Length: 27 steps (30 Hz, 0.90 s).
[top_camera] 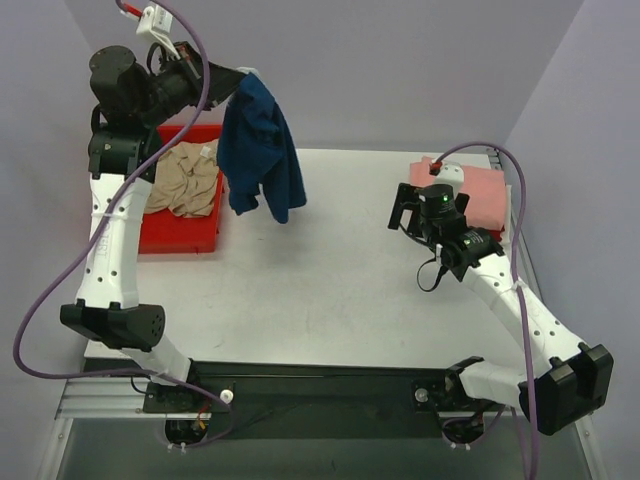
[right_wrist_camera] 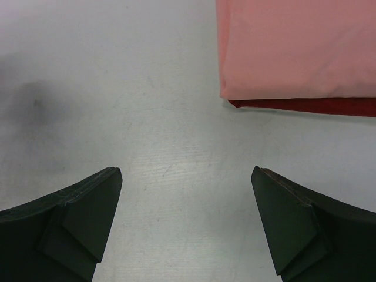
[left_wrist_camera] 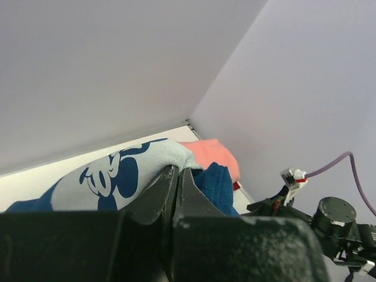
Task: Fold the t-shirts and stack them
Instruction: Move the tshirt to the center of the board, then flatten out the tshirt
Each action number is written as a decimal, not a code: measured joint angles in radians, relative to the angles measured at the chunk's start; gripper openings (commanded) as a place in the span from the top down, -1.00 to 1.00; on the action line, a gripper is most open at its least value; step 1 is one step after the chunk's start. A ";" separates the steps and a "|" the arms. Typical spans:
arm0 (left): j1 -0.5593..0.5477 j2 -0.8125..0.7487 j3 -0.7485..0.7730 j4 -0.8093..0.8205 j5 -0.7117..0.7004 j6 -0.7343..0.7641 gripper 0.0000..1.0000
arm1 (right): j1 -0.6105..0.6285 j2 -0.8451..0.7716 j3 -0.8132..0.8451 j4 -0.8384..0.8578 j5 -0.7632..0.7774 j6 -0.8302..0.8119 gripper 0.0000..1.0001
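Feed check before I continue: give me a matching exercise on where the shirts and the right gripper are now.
1 navy t-shirt
2 beige t-shirt
3 salmon-pink t-shirt
4 right gripper

A folded on a red t-shirt
B open over the table
C hanging from the shut left gripper
D crumpled in the red tray

Pairs: 1-C, 2-D, 3-A, 4-B

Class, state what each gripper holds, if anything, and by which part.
The left gripper pinches the navy t-shirt by a bunched fold at its hanging top; the right gripper, open, holds nothing.
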 measured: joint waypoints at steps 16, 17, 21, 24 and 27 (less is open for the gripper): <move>-0.031 -0.166 -0.904 -0.332 -0.268 0.107 -0.35 | -0.002 -0.078 -0.155 -0.029 -0.101 0.027 -0.93; -0.043 -0.193 -0.942 -0.339 -0.274 0.114 -0.35 | -0.002 -0.072 -0.165 -0.035 -0.117 0.032 -0.93; -0.115 -0.298 -1.055 -0.324 -0.278 0.116 -0.35 | -0.004 -0.021 -0.191 -0.040 -0.189 0.060 -0.89; -0.185 -0.309 -1.110 -0.298 -0.291 0.110 -0.36 | -0.011 0.014 -0.216 -0.041 -0.229 0.081 -0.89; -0.234 -0.275 -1.149 -0.298 -0.319 0.108 -0.35 | -0.026 0.023 -0.256 -0.042 -0.258 0.105 -0.84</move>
